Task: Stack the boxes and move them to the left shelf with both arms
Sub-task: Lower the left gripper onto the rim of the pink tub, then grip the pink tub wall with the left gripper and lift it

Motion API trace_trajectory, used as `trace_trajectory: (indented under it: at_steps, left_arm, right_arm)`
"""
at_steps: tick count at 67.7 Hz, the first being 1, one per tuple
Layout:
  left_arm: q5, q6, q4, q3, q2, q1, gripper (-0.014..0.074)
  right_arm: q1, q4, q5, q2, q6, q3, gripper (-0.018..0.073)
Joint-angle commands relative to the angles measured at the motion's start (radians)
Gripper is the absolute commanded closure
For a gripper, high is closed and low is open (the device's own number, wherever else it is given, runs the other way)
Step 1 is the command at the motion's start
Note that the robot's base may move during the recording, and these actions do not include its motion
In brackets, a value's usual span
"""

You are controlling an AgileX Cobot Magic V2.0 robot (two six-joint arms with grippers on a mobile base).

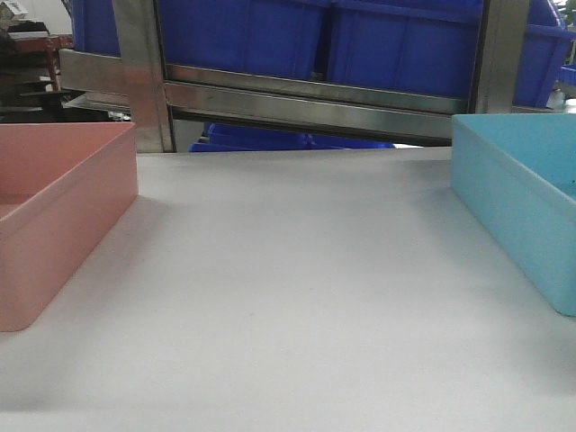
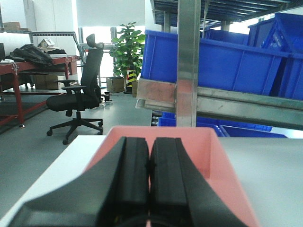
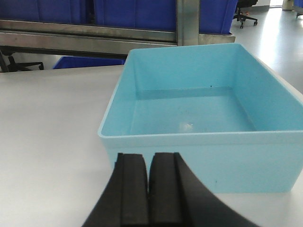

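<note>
Exterior front-facing view cuts both boxes off at the frame: the salmon pink box (image 1: 63, 211) runs out past the left side and the light blue box (image 1: 517, 202) past the right, so only a corner and part of a wall of each show. They sit well apart at the left and right edges of the bench (image 1: 288, 297), with a broad bare strip of grey top between them reaching to the far edge. Beyond that edge stands a steel rack (image 1: 315, 99) holding dark blue crates (image 1: 252, 36); only its posts and cross bars can be made out. From the left wrist, the left gripper (image 2: 150, 146) hides most of the pink box (image 2: 203, 142), its black fingers (image 2: 132, 175) pressed together with nothing between them. From the right wrist, the right gripper (image 3: 149, 161) is likewise clenched on nothing, sitting just before the near wall of the blue box (image 3: 189, 118), whose interior shows fully while its right rim is clipped.
</note>
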Motion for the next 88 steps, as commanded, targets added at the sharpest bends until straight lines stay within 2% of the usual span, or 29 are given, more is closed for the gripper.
trace_trajectory:
  at_steps: [1,6,14,19,28,33,40,46,55,61,66,74,88]
  left_arm:
    - [0.003,0.004,-0.007,-0.161,0.086,0.001,0.0605]
    - [0.167,0.004,-0.007,-0.314,0.196,0.001,0.0593]
    - [0.400,0.004,-0.007,-0.529,0.387,0.001,0.0510]
    - [0.525,0.004,-0.009,-0.648,0.528,0.001,0.0409]
    - [0.668,0.004,-0.024,-0.835,0.733,0.004,0.0227]
    - [0.791,0.004,-0.027,-0.948,0.860,0.037,0.0150]
    - [0.952,0.008,-0.027,-1.093,1.004,0.120,0.0108]
    - [1.058,0.075,-0.030,-1.208,1.133,0.214,0.0102]
    - [1.089,0.149,-0.030,-1.327,1.289,0.299,0.0103]
    - [1.064,0.172,-0.027,-1.369,1.375,0.318,0.0103]
    - [1.002,0.176,-0.020,-1.375,1.434,0.318,0.0103]
    - [0.918,0.237,-0.018,-1.375,1.551,0.318,0.0103]
    - [0.880,0.241,-0.018,-1.375,1.694,0.318,0.0103]
  right_arm:
    - [-0.004,-0.010,-0.086,0.022,-0.010,-0.023,0.0524]
    - [-0.004,-0.010,-0.085,0.022,-0.010,-0.023,0.0524]
    - [-0.004,-0.010,-0.085,0.022,-0.010,-0.023,0.0524]
    - [-0.004,-0.010,-0.085,0.022,-0.010,-0.023,0.0524]
    - [-0.004,-0.010,-0.085,0.022,-0.010,-0.023,0.0524]
    - [-0.004,-0.010,-0.085,0.022,-0.010,-0.023,0.0524]
    - [-0.004,-0.010,-0.085,0.022,-0.010,-0.023,0.0524]
    - [-0.004,-0.010,-0.085,0.022,-0.010,-0.023,0.0524]
    - [-0.004,-0.010,-0.085,0.022,-0.010,-0.023,0.0524]
    - [-0.004,-0.010,-0.085,0.022,-0.010,-0.023,0.0524]
    - [-0.004,-0.010,-0.085,0.022,-0.010,-0.023,0.0524]
    - [-0.004,-0.010,-0.085,0.022,-0.010,-0.023,0.0524]
    - [-0.004,-0.010,-0.085,0.022,-0.010,-0.023,0.0524]
